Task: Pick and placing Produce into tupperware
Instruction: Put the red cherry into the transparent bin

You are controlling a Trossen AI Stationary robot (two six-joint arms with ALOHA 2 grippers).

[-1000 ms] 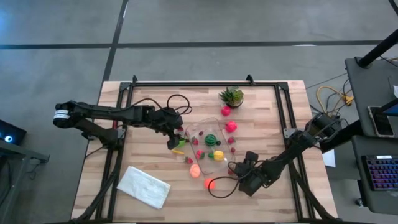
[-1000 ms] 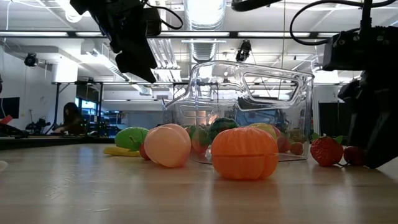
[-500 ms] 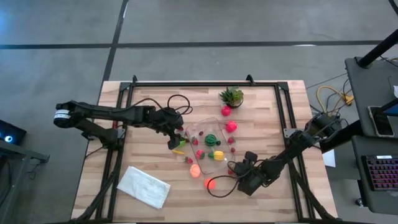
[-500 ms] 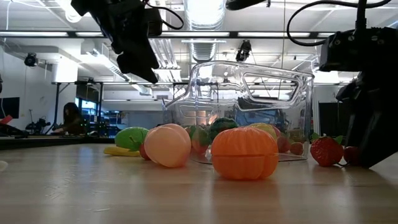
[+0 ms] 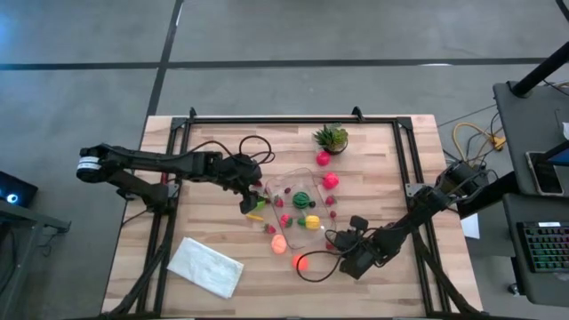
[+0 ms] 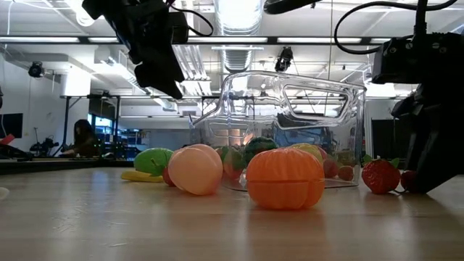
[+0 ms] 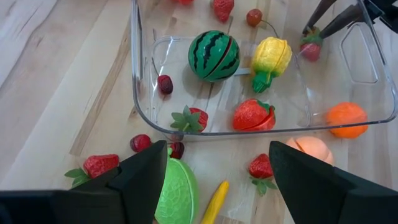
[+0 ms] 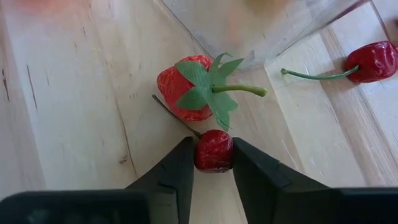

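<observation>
Tupperware (image 5: 300, 203) sits mid-table. In it: watermelon (image 7: 214, 55), pepper (image 7: 270, 60), two strawberries (image 7: 253, 114), one cherry (image 7: 165, 84). Melon (image 7: 176, 190) and banana (image 7: 213, 202) lie just outside its left wall, under the left gripper (image 5: 252, 199). Peach (image 5: 278, 243) and orange (image 5: 300, 262) lie before it. Right gripper (image 8: 213, 163) is at its front right corner, fingers either side of a cherry (image 8: 214, 151), strawberry (image 8: 186, 91) just beyond.

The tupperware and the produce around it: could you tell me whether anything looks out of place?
Nothing looks damaged or spilled. The tupperware stands upright, holding a watermelon and a yellow pepper. The green melon and orange lie loose outside. The right gripper pinches a cherry.
</observation>
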